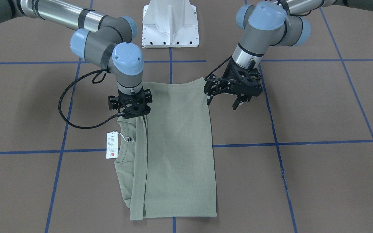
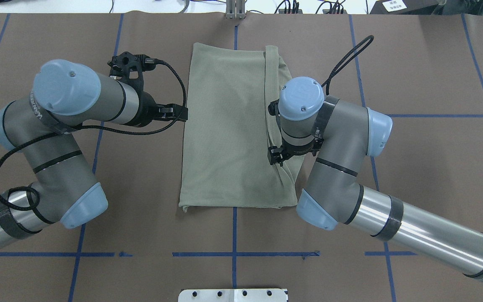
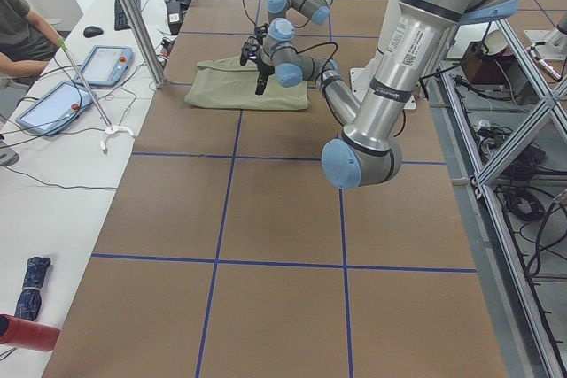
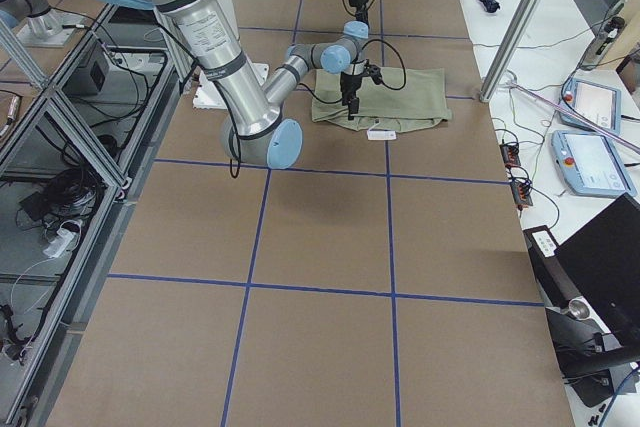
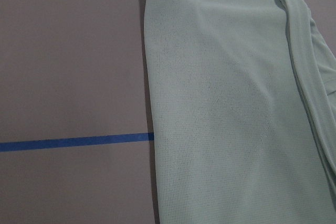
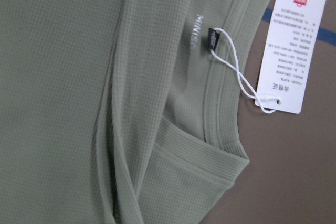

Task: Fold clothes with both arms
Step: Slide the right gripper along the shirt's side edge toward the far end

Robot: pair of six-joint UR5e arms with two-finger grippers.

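shirt (image 1: pixel 176 145) under right gripper (image 1: pixel 130 110), beside left gripper (image 1: pixel 222 103)

You see the sage-green ribbed shirt (image 1: pixel 176 149) lying flat on the table, folded into a long rectangle, with the hem laid lengthwise along the collar (image 6: pixel 220 114) side. Its white hang tag (image 1: pixel 112 145) rests on the table just beside the collar. Both arms are grey and silver with light-blue caps. The right gripper (image 1: pixel 130 111) points straight down over the collar-side edge, its fingers hidden from you. The left gripper (image 1: pixel 222 104) hangs tilted just beside the opposite edge, fingers parted and holding nothing.
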